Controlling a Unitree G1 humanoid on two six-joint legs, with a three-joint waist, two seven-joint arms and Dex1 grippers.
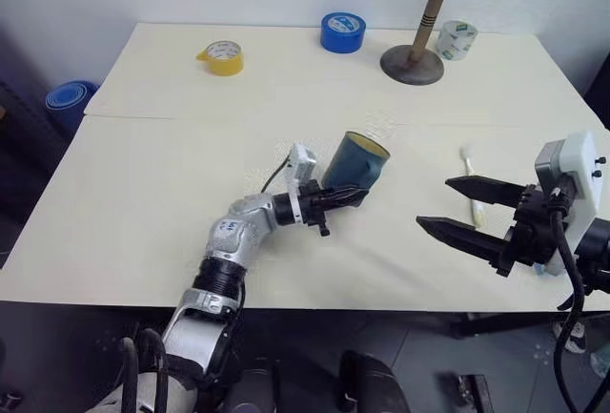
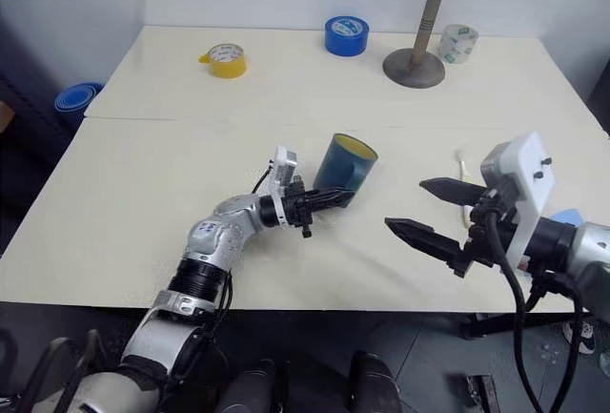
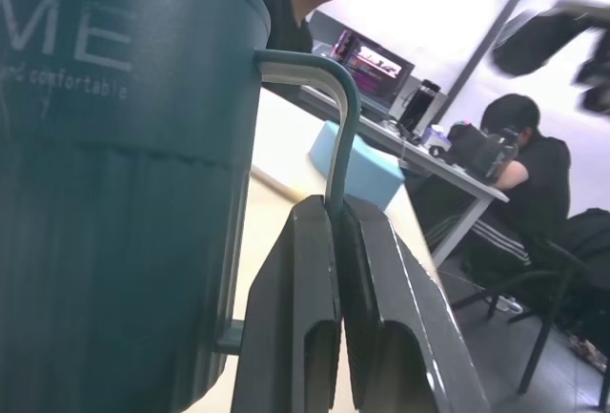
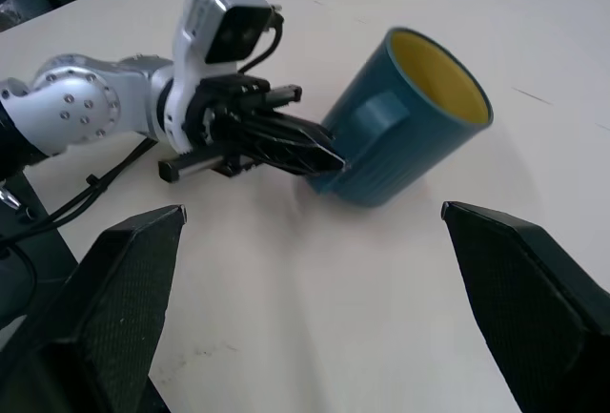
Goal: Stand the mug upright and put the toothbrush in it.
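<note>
Centrally, in the left eye view, the mug (image 1: 355, 160) is being held tilted on the white table (image 1: 143, 203), its yellowish mouth turned up and away; the left gripper (image 1: 345, 196) is being kept pinched on the handle, presumably so that the mug can be levered onto its base. The toothbrush (image 1: 472, 184) is being left flat on the table, well to the right of the mug and just beyond the right gripper (image 1: 457, 205), whose two fingers are being held spread wide, most likely in readiness for the toothbrush. A yellow tape roll (image 1: 222, 57), a blue tape roll (image 1: 343, 32), a wooden stand (image 1: 424, 22) and a clear tape roll (image 1: 457, 39) are being left along the far edge.

Right eye view: the same arrangement is being shown, the mug not yet upright.

Left wrist view: the squarish loop handle (image 3: 329, 146) is being clamped between the two black fingers (image 3: 295, 337), which are being pressed together on its outer bar. People are being seen seated at a desk behind.

Right wrist view: the mug is being seen leaning, with the left gripper at its lower side, framed between the parted right fingers (image 4: 114, 299), which are empty.
</note>
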